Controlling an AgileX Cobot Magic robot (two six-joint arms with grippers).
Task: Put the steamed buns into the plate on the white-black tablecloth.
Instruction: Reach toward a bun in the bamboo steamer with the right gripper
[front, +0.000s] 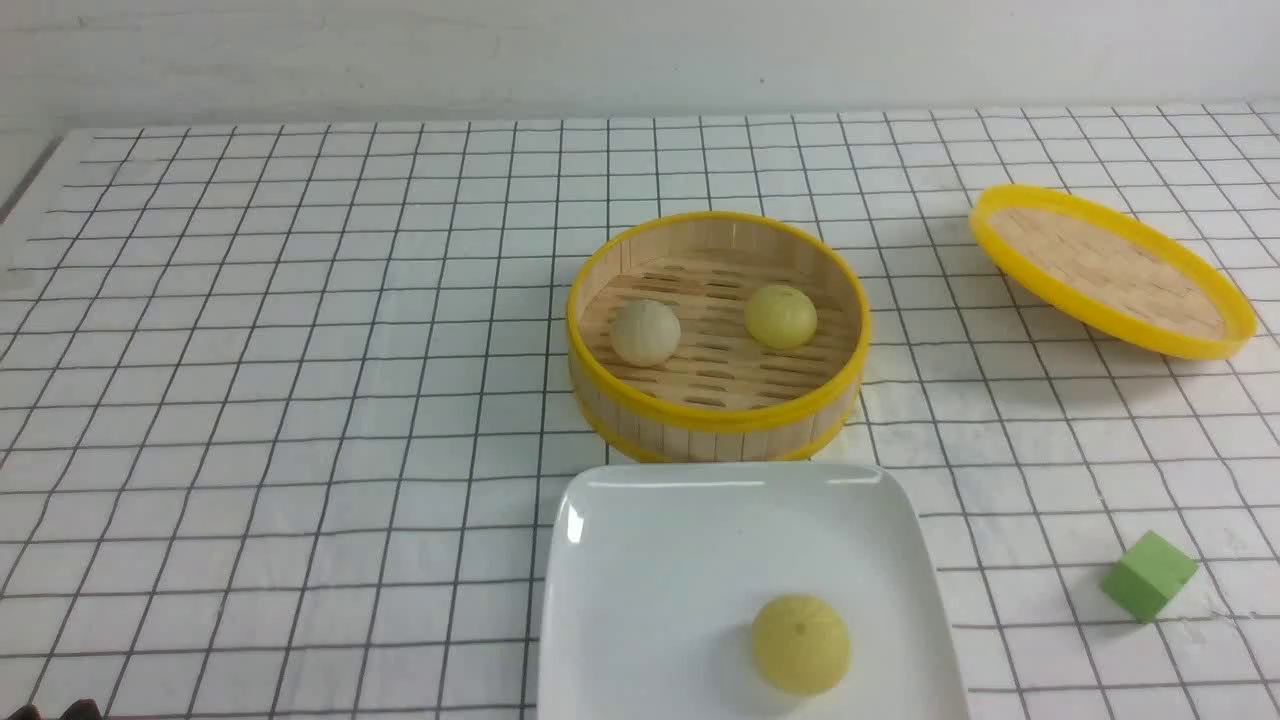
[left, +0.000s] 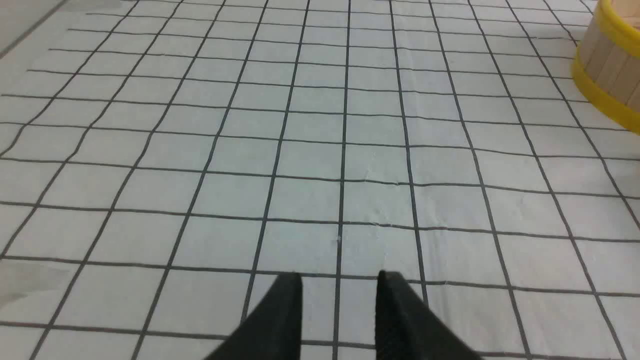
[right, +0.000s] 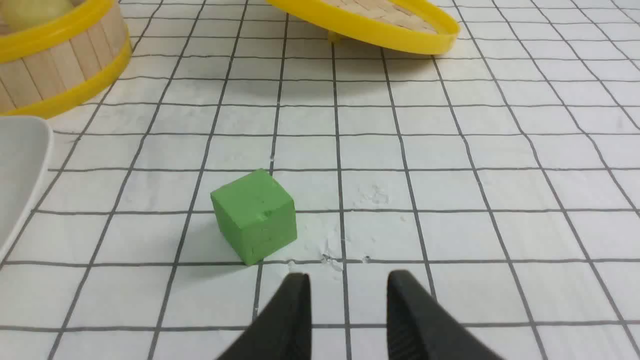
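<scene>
Above the white-black tablecloth (front: 300, 400), the left gripper (left: 340, 276) and right gripper (right: 348, 275) both hang with jaws parted, gripping nothing. One yellow steamed bun (front: 800, 643) lies on the single plate (front: 640, 560). A second yellow bun (front: 780, 316) and one off-white bun (front: 645, 332) sit in the one steamer basket (front: 715, 420), making three. One lid (front: 1110, 270), one green cube (front: 1148, 575).

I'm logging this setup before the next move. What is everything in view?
White cloth with black grid lines: one, under everything.
Round bamboo steamer basket: one, yellow-rimmed, centre.
Glossy square plate: one, white, in front of basket.
Pleated toy buns: three; pale yellow in basket, pale yellow on plate, off-white in basket.
Round woven lid: one, yellow-rimmed, tilted, far right.
Small cube: one, green, near right.
Left tool, right tool: black, open, empty.
</scene>
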